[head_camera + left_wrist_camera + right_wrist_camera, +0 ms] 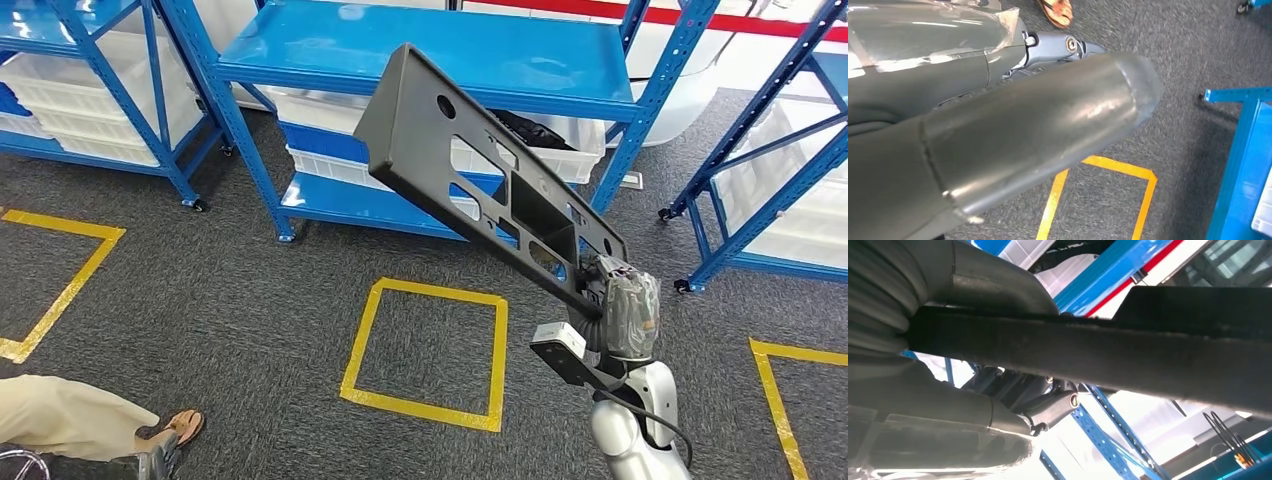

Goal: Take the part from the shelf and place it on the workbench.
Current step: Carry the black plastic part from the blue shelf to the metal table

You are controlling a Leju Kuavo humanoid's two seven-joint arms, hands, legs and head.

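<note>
The part (pixel 470 175), one long black panel with several cut-outs, is off the shelf (pixel 430 50) and raised in the air, tilted, above the floor. The right hand (pixel 620 300) grips it at its lower end. The left hand (pixel 998 135) hangs over the floor; it is open and empty. The carry step appears to be in hand. No bench is visible, so the next move calls for turning toward one. Three yellow floor squares (pixel 425 345) are visible, and one person's sandalled foot (pixel 180 425).

Your part (pixel 470 170): long flat dark-grey plastic panel with round and rectangular cutouts. It's airborne, tilted, lower end gripped by the right hand (pixel 622 308), upper end slanting toward the blue shelf (pixel 420 45).
</note>
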